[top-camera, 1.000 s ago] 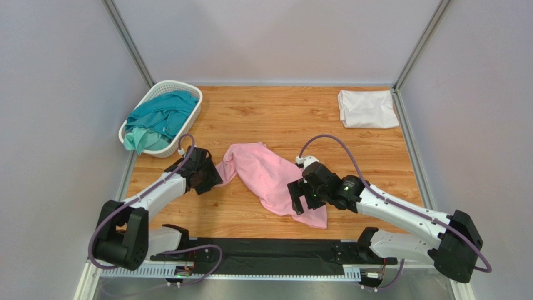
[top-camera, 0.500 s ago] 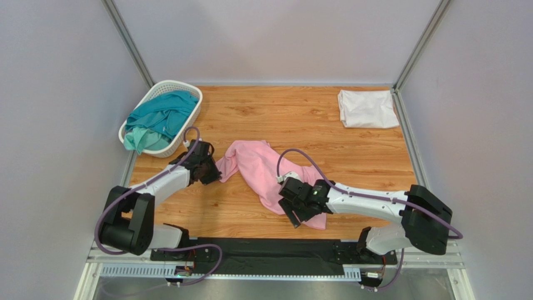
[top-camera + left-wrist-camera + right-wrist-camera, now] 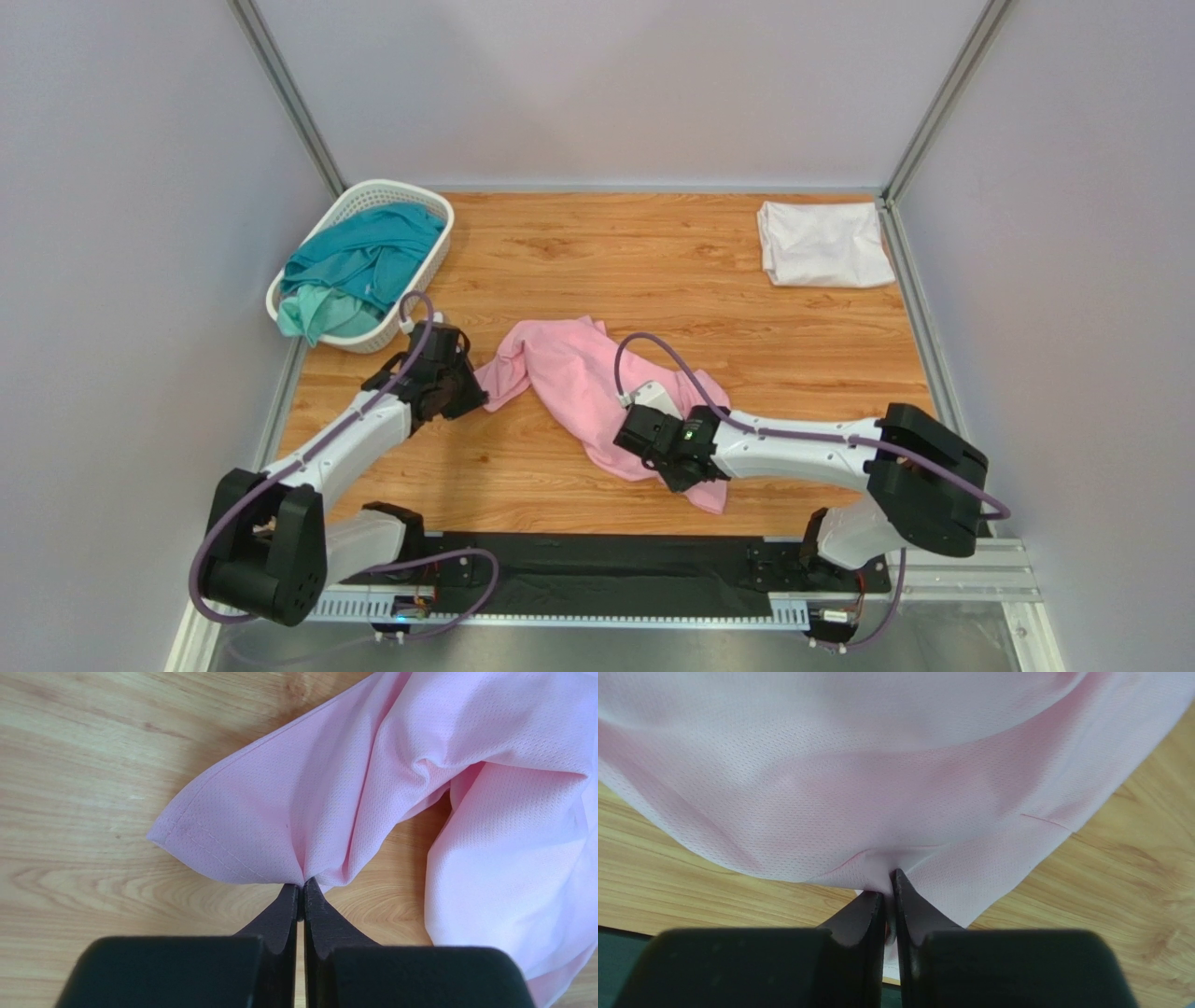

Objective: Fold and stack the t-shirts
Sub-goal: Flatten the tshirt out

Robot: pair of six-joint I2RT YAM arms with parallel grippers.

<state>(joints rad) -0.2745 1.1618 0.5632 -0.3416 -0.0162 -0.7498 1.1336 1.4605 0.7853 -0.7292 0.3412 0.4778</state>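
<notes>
Wood-grain tabletop (image 3: pixel 631 266), grey panel walls (image 3: pixel 617 84) on three sides. Light pink t-shirt (image 3: pixel 582 378) lies crumpled between both grippers. Left gripper (image 3: pixel 302 890): jaws pinched on a hemmed edge at the tips. Right gripper (image 3: pixel 890 882): jaws clamped on the shirt's near edge. Folded white t-shirt (image 3: pixel 825 242) lies far beyond the right jaws. Teal t-shirt (image 3: pixel 362 259) sits in a lattice basket (image 3: pixel 376 188) beyond the left jaws.

I count four shirts: pink shirt (image 3: pixel 589 375), white shirt (image 3: pixel 825 244), teal shirt (image 3: pixel 368 259), mint-green shirt. One basket (image 3: pixel 435 259). Two arms: left arm (image 3: pixel 351 434), right arm (image 3: pixel 800 445).
</notes>
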